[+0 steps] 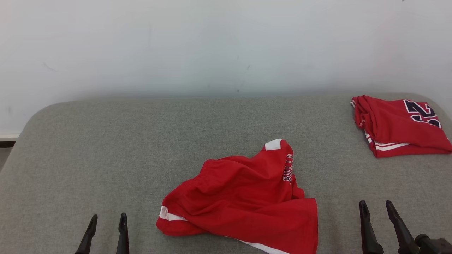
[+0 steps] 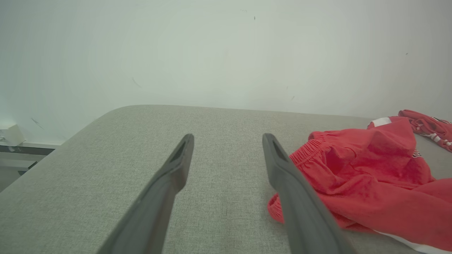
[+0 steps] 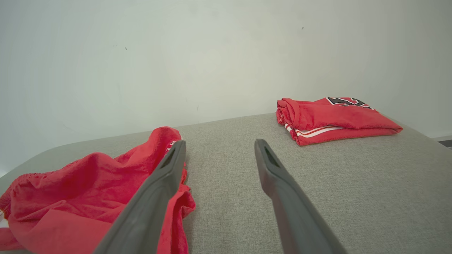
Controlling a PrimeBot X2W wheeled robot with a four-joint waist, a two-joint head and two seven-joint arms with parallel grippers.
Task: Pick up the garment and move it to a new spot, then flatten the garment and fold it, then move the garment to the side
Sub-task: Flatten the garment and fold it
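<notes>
The garment [image 1: 243,197], red shorts with white trim and lettering down one side, lies crumpled near the front middle of the grey padded table [image 1: 141,141]. It also shows at the right of the left wrist view [image 2: 370,176] and at the left of the right wrist view [image 3: 81,190]. My left gripper [image 1: 108,219] stands open at the lower left, apart from the shorts, with nothing between its fingers [image 2: 176,165]. On the other side, at the lower right, my right gripper [image 1: 376,206] is open too and holds nothing; its fingers [image 3: 272,169] point over bare table.
A second red garment [image 1: 399,125], folded, with a dark number and white stripes, rests at the table's far right corner [image 3: 332,120]. A pale wall [image 1: 212,46] rises directly behind the table. The table's corners are rounded, and its left edge drops off to the floor.
</notes>
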